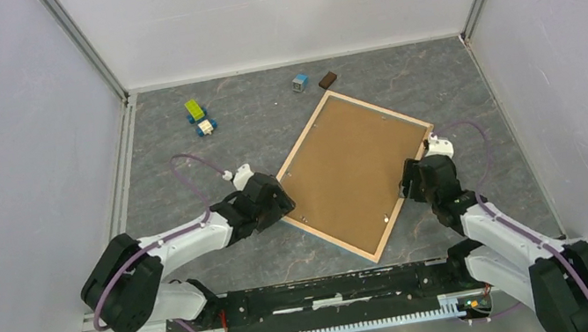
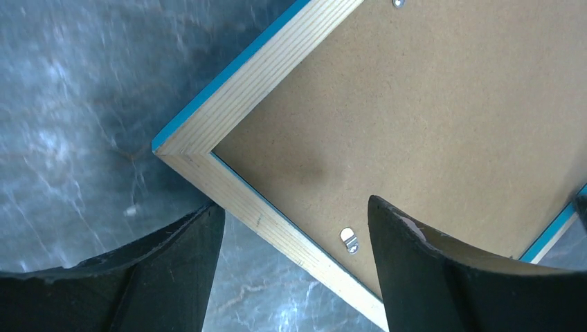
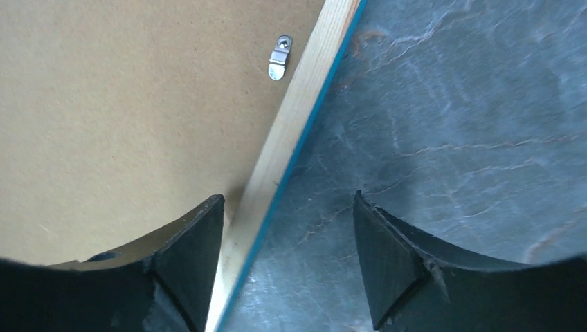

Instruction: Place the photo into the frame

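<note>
The frame [image 1: 330, 239] lies back side up and turned at an angle on the table, its light wood rails around a brown backing board [image 1: 356, 169]. The photo is hidden. My left gripper [image 1: 283, 206] is open at the frame's left corner. In the left wrist view the gripper [image 2: 294, 207] straddles the wood rail [image 2: 235, 90], one finger over the table and one over the board [image 2: 415, 104]. My right gripper [image 1: 411, 179] is open at the frame's right edge. In the right wrist view the gripper [image 3: 289, 197] straddles the rail [image 3: 304, 90], holding nothing.
Small metal clips [image 2: 349, 240] [image 3: 280, 57] sit on the board near the rails. At the back of the table lie a green toy block [image 1: 194, 110], a small blue-wheeled piece [image 1: 205, 127], a blue cube [image 1: 299, 82] and a brown block [image 1: 328, 80]. Grey walls close in both sides.
</note>
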Controlling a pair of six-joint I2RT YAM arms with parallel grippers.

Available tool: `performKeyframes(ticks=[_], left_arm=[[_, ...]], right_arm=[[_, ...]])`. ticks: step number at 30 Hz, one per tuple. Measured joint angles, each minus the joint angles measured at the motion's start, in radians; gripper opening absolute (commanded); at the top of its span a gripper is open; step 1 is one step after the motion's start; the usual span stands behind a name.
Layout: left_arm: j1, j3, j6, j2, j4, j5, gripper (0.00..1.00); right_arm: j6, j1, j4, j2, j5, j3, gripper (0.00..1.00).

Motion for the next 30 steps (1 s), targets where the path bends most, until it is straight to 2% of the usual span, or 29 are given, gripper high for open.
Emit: performKeyframes(ticks=[3,7,11,19,24,30], left_arm=[[0.057,0.002,0.05,0.021,0.046,0.025,0.85],[0.126,0.028,0.111,0.072,0.111,0.059,0.87],[0.171,0.064,0.155,0.126,0.152,0.103,0.89],[0.181,0.064,0.205,0.158,0.243,0.163,0.95],[0.181,-0.002,0.205,0.109,0.306,0.163,0.96],[0.177,-0.056,0.203,0.062,0.338,0.155,0.97]], right_arm=[[-0.077,0.0,-0.041,-0.051,0.008,0.006,0.97],[-0.164,0.0,-0.056,-0.028,0.05,0.097,0.98],[-0.208,0.0,-0.018,0.179,0.071,0.307,0.98],[-0.253,-0.011,0.053,0.644,0.085,0.761,0.98],[-0.305,-0.075,0.061,0.858,0.056,0.962,0.98],[-0.343,-0.192,0.0,1.084,-0.068,1.191,0.98]])
